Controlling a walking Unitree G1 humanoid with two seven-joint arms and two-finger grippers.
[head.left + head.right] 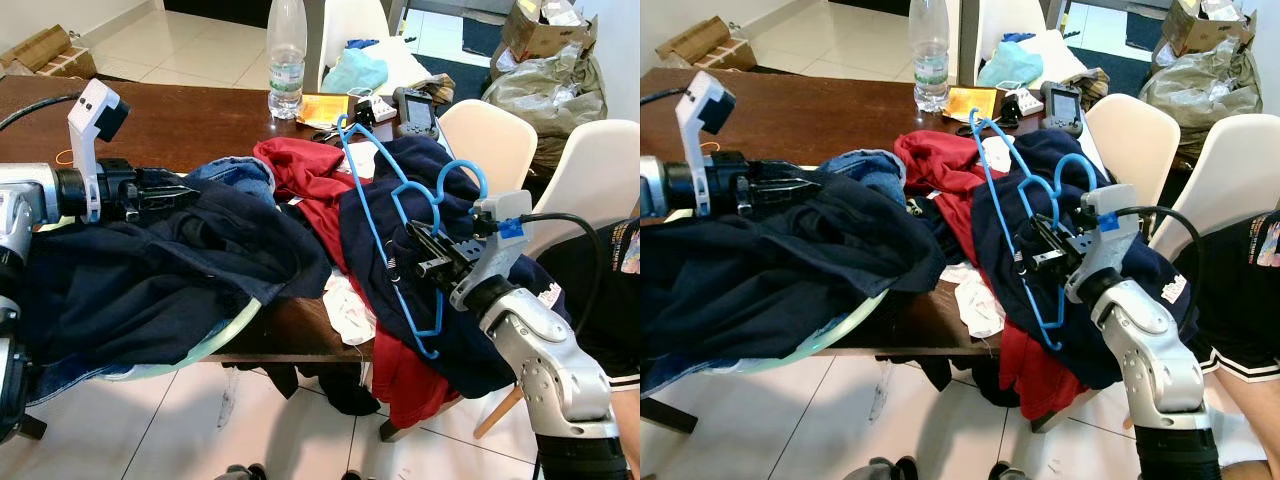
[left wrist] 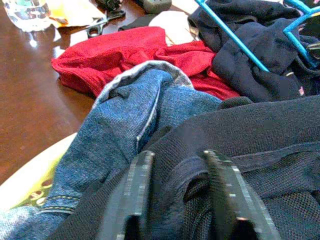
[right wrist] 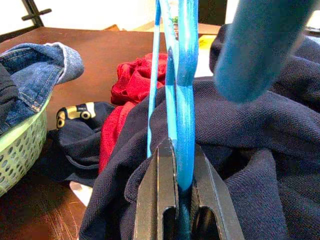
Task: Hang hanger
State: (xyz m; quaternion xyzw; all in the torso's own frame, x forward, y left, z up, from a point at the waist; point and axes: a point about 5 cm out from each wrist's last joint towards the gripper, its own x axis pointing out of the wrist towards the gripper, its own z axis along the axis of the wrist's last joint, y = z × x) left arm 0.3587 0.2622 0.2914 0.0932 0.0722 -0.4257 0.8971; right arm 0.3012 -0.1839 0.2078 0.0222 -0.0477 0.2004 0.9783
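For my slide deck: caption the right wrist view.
Right end effector shut on the blue hanger, above a navy garment.
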